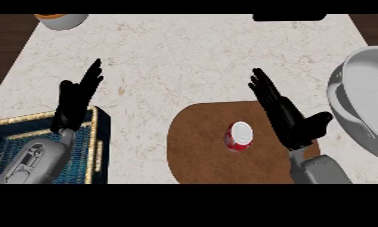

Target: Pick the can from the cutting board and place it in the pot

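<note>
From my remote station I saw the red can (pixel 239 136) standing upright on the brown cutting board (pixel 203 156), untouched; my right hand (pixel 289 118) hung just beside it to the right, fingers straight and thumb spread, holding nothing. The grey pot (pixel 353 103) sat at the counter's right edge, near the board; my left hand (pixel 74 102) rested with fingers relaxed and straight over the corner of a blue patterned tray (pixel 100 136), and a bowl (pixel 60 20) sat at the far left corner of the marble counter (pixel 170 56).
</note>
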